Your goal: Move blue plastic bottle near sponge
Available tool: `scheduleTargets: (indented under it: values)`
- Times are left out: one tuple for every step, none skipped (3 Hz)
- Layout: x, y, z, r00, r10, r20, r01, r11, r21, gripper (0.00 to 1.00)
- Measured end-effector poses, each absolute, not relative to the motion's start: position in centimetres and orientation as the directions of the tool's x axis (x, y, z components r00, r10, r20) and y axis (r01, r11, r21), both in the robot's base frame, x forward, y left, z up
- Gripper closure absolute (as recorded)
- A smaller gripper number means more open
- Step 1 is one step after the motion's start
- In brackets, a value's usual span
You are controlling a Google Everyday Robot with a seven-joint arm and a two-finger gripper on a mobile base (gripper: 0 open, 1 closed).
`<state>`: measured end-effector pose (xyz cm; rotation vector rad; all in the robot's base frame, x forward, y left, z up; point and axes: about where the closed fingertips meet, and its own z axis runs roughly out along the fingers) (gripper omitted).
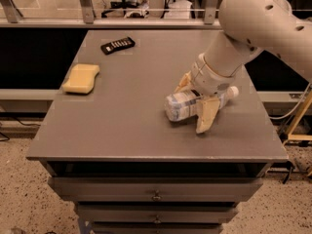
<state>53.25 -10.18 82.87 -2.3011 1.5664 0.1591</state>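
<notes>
The blue plastic bottle [181, 106] lies on its side on the grey table [122, 126], right of centre, with its white cap [233, 92] pointing right. My gripper [196, 100] reaches down over the bottle's middle. One tan finger [206, 116] is on its near side and the other finger [184, 82] on its far side, both still closing towards it. The pale yellow sponge [81, 78] lies near the table's left edge, far from the bottle.
A flat black remote [117, 45] lies at the back left of the table. My white arm [253, 28] comes in from the upper right. Drawers [156, 195] sit under the front edge. A yellow stand [298, 116] is off the right side.
</notes>
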Motion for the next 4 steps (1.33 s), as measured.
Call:
scheduleTargets:
  values:
    - [53.25, -10.18, 83.41, 0.382, -0.879, -0.286, -0.918, -0.326, -0.223, 0.62]
    - [53.25, -10.18, 83.57, 0.382, -0.879, -0.286, -0.919, -0.326, -0.223, 0.87]
    - [53.23, -10.11, 83.49, 0.383, -0.879, -0.286, -0.918, -0.327, -0.222, 1.0]
    - [53.23, -10.11, 83.49, 0.383, -0.878, -0.286, -0.918, -0.328, -0.222, 1.0]
